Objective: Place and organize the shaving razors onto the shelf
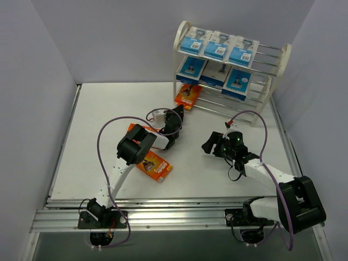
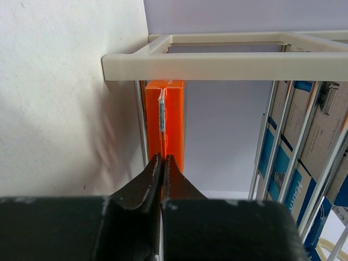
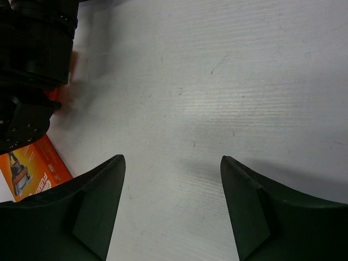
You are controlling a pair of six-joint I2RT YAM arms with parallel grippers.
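From above I see the shelf (image 1: 284, 58) at far right, blue packs (image 1: 217, 46) on its upper two tiers, a shelved orange box (image 1: 188, 96) at its bottom left end, and a loose orange box (image 1: 156, 166) on the table (image 1: 98, 125) under my left arm. On the left wrist, my left gripper (image 2: 162, 160) is pinched together on the thin tab of the shelved orange box. On the right wrist, my right gripper (image 3: 172, 168) gapes wide above the table.

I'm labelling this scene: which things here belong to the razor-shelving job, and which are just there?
Job:
shelf
blue razor packs on it
orange box in the bottom tier
orange box on the table

Not the job:
purple cables on the arms
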